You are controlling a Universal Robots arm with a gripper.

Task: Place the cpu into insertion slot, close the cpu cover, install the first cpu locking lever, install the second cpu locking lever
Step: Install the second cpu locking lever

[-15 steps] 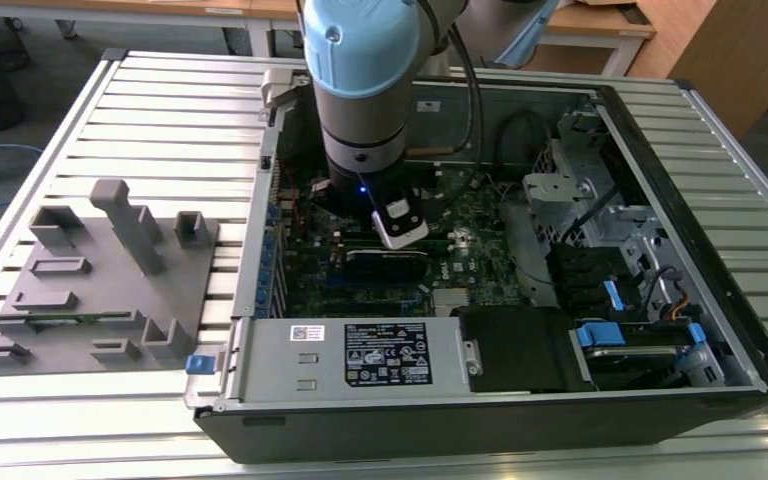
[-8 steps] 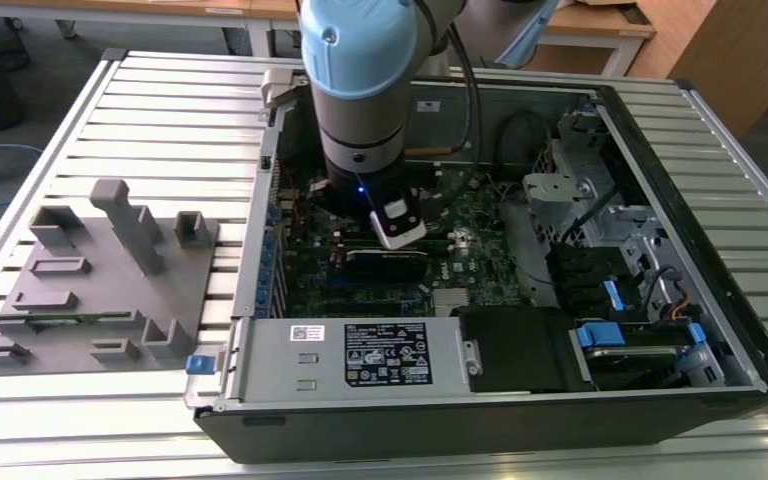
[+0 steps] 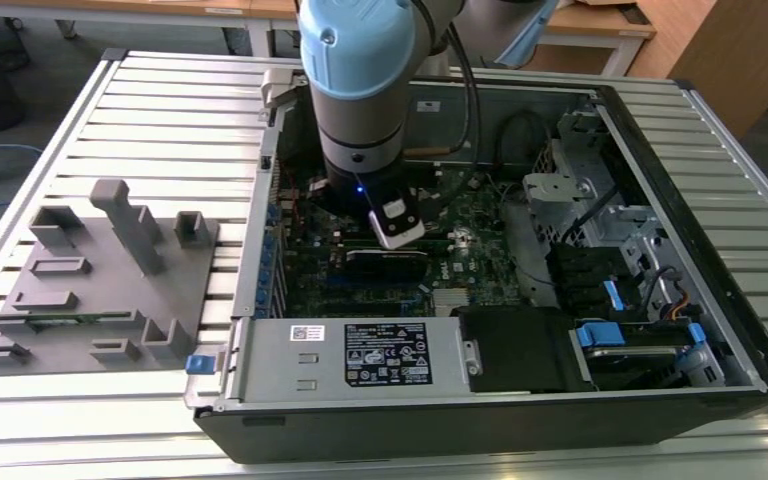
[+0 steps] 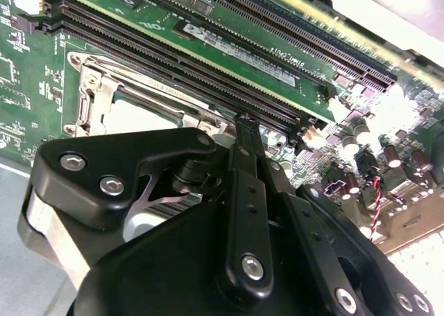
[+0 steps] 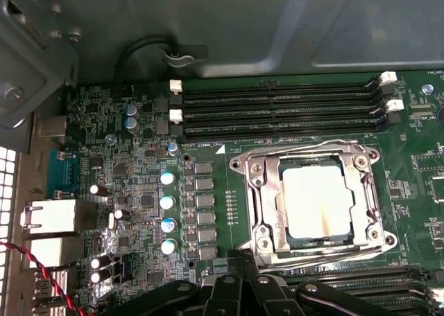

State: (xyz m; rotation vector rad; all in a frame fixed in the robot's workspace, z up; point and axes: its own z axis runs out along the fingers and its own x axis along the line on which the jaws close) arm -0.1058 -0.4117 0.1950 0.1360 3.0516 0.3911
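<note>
Already the cpu (image 5: 313, 204) lies seated under the thin, springy cpu cover (image 5: 270, 198). My claw (image 4: 244, 125), clenched on nothing, hovers at the socket's six o'clock edge; press levers, never the chip.

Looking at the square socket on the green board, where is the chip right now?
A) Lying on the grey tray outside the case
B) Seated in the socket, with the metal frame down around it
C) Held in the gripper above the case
B: in the first wrist view the cpu sits in the insertion slot, its pale top showing through the window of the cpu cover lying flat over it.
</note>
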